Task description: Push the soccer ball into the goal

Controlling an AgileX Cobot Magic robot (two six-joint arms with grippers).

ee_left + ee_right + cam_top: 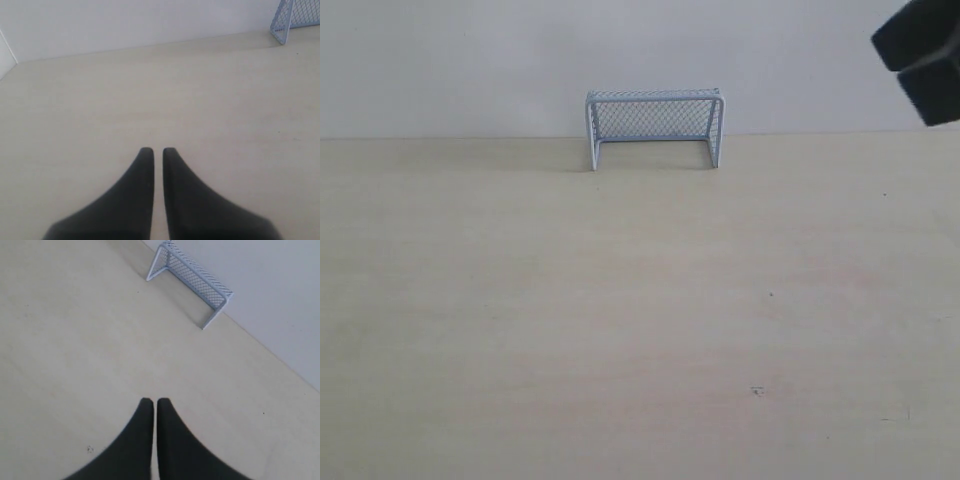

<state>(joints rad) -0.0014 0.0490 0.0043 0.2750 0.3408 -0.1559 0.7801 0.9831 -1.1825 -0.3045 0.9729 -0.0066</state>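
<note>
The light blue-grey goal (655, 128) stands at the far edge of the table against the white wall, its mouth facing the near side. Its corner also shows in the left wrist view as the goal (295, 19), and it appears whole in the right wrist view as the goal (190, 282). The soccer ball is out of view in every frame. My left gripper (154, 150) is shut with nothing between its black fingers, above bare table. My right gripper (152, 401) is also shut and empty; in the exterior view it is a dark shape at the upper right, the right gripper (923, 62).
The pale wooden table (620, 320) spreads wide in front of the goal, with a few small dark specks (756, 391) on it. A white wall (470, 60) rises right behind the table's far edge.
</note>
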